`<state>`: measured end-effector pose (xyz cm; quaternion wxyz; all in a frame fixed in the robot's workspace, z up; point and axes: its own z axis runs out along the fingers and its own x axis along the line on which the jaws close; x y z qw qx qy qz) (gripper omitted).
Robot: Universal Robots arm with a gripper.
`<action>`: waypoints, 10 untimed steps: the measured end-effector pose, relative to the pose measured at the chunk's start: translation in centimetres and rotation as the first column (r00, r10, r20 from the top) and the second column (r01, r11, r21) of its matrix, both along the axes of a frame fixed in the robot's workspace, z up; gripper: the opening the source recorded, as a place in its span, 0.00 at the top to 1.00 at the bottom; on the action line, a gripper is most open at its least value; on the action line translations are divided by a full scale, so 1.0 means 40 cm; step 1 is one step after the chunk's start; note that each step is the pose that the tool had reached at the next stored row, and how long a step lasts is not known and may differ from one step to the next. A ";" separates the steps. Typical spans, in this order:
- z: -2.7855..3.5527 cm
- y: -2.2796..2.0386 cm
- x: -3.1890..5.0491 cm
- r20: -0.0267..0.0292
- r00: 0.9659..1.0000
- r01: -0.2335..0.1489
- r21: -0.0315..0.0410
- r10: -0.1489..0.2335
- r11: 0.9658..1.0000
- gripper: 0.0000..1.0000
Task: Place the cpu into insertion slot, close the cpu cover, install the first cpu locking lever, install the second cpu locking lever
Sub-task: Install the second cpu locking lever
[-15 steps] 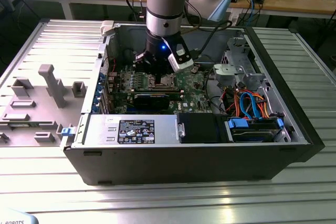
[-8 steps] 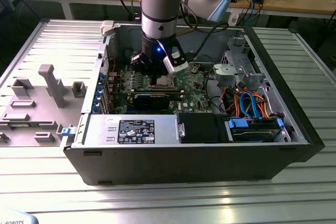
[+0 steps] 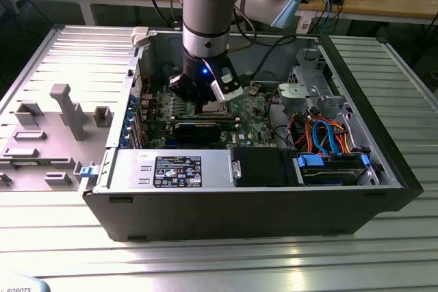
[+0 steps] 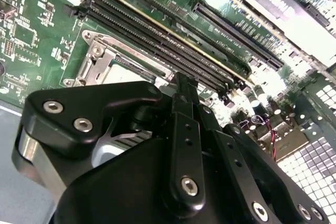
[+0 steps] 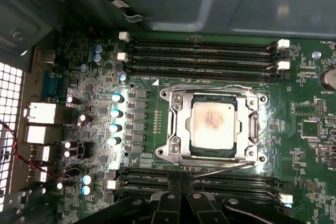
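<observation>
In the first wrist view the cpu (image 5: 212,124), silver-grey with a stained top, lies flat in the insertion slot (image 5: 167,95). The silver cpu cover (image 5: 178,129) is down around it. One thin wire lever (image 5: 210,87) runs flat along the socket's far edge. The other lever (image 5: 220,170) slants off the near edge toward my fingertips. My gripper (image 5: 181,187) is shut, its black fingers pressed together right at that slanted lever's end. In the second wrist view the gripper (image 4: 181,81) hangs just beside the socket (image 4: 97,56). In the exterior view the gripper (image 3: 209,102) is low over the green motherboard (image 3: 246,117).
Long black memory slots (image 5: 199,51) flank the socket on both sides. A black graphics card (image 3: 198,130) lies close in front of the gripper. The open case holds a drive cage (image 3: 311,87), orange and blue cables (image 3: 321,135) and a power supply (image 3: 171,169). A grey fixture plate (image 3: 48,135) sits at the exterior view's left.
</observation>
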<state>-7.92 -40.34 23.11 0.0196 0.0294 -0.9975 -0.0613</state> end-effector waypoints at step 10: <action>-0.021 -0.018 -0.010 -0.003 1.000 -0.006 0.044 0.006 0.999 0.89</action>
